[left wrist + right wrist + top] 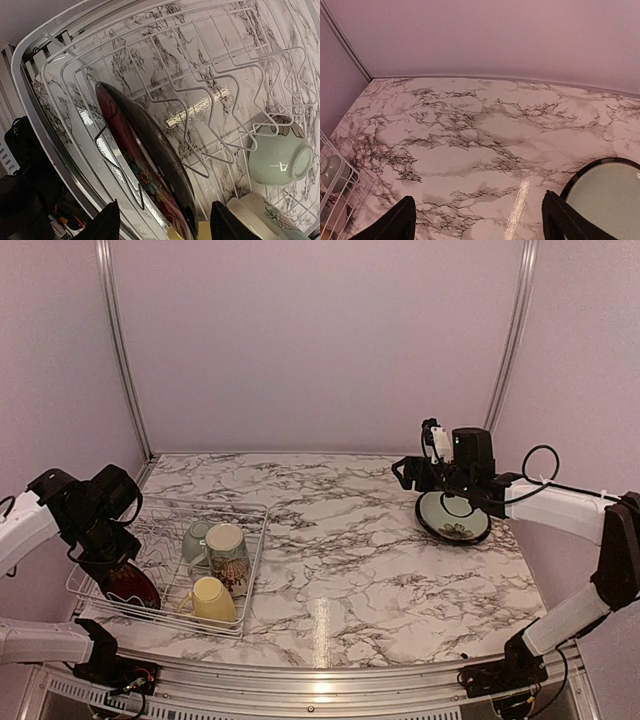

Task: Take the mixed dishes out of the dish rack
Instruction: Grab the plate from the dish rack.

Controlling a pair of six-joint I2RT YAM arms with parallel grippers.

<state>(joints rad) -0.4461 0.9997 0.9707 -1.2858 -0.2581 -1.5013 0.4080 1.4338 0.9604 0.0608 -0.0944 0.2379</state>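
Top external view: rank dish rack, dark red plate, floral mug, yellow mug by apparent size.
1. dish rack, by far.
2. dark red plate, though partly hidden.
3. cream floral mug.
4. pale yellow mug.

The right gripper's two black fingers stand wide apart above the white marble-patterned tabletop. A round, dark-rimmed pale green plate lies at lower right. A white wire dish rack shows at the left edge.
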